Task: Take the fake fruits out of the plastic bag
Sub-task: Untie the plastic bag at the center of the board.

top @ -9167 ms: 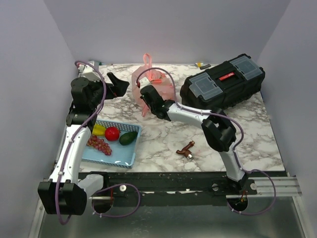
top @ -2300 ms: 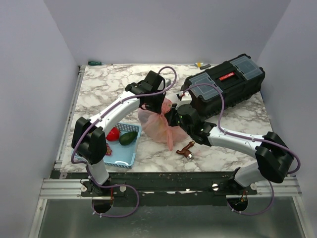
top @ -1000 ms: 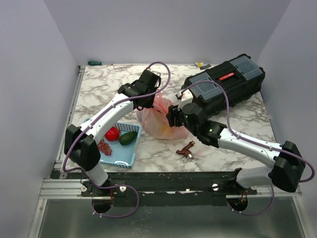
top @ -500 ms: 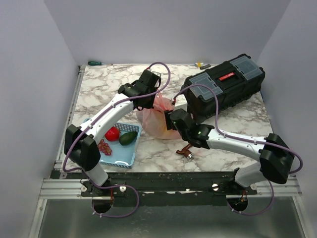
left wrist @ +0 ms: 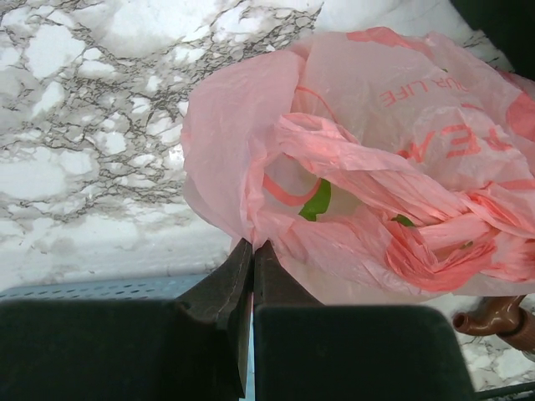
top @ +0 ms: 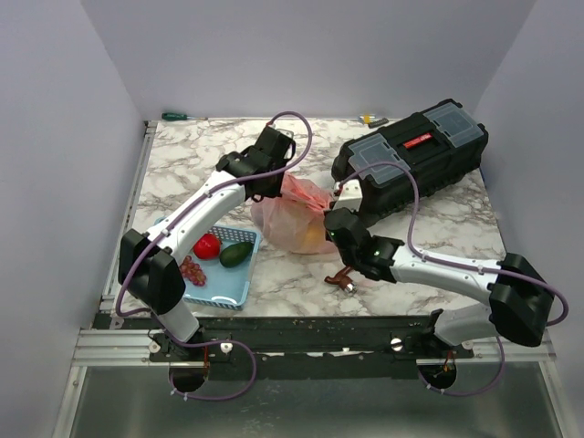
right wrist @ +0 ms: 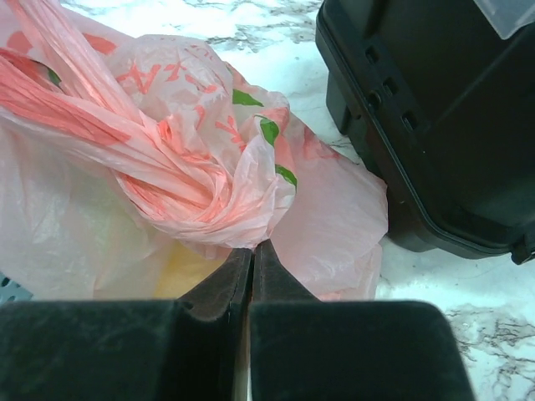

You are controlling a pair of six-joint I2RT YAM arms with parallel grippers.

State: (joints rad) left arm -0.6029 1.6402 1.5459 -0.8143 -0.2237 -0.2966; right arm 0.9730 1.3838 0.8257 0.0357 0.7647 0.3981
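The left gripper (left wrist: 252,244) is closed, with a fold of the thin translucent pink plastic bag (left wrist: 376,159) pinched at its tips. The right gripper (right wrist: 252,248) is likewise shut on the film, just under the twisted loop handles. The bag is probably held at two points so that its mouth can be pulled apart. The glossy fake fruits (right wrist: 185,269) are kept inside, one yellowish shape being seen through the film. The bag is set on the marble-patterned table (top: 182,155), between the light blue slotted basket (top: 228,290) and the black hard-plastic toolbox (top: 411,160). The left arm is stretched far forward, its wrist bent down at the bag's far side. The right arm is laid low across the table, reaching in from the near right.
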